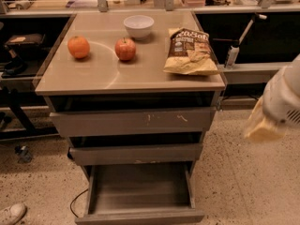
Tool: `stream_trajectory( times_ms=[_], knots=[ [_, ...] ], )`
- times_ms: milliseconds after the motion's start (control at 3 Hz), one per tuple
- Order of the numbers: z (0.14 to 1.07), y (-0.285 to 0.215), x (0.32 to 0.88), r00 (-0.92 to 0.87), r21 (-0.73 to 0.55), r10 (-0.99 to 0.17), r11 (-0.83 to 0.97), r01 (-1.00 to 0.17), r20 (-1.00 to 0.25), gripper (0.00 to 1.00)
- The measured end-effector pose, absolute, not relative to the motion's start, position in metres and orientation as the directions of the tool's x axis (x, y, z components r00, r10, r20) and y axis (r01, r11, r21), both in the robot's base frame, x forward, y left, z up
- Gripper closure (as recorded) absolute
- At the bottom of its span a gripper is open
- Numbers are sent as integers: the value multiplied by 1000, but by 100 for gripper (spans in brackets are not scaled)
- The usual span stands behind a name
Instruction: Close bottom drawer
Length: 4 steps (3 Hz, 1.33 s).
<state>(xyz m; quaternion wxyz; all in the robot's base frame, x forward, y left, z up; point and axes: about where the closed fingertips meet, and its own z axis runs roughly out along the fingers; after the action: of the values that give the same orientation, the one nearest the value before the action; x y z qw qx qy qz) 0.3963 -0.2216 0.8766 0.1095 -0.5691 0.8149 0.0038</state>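
Observation:
The bottom drawer is pulled far out of the grey-brown cabinet, and its shallow tray is bare inside. Its plain flat front sits at the lower edge of the view. Above it are the mid-width plain drawer front and the widest front with white scratch marks, both slightly out. My gripper is at the far right, a blurred white and tan shape. It hangs beside the cabinet, nearer the camera, to the right of the bottom drawer and touching nothing.
On the cabinet top are an orange, an apple, a white bowl and a chip bag. A cable and a shoe lie on the floor at left. Shelving runs behind.

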Motion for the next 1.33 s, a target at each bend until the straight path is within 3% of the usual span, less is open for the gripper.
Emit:
stream_trajectory(
  times_ms=[333, 1333],
  knots=[
    [794, -228, 369, -396, -16, -905, 403, -915, -154, 100],
    [725, -216, 343, -411, 100, -906, 401, -911, -105, 100]
  ],
)
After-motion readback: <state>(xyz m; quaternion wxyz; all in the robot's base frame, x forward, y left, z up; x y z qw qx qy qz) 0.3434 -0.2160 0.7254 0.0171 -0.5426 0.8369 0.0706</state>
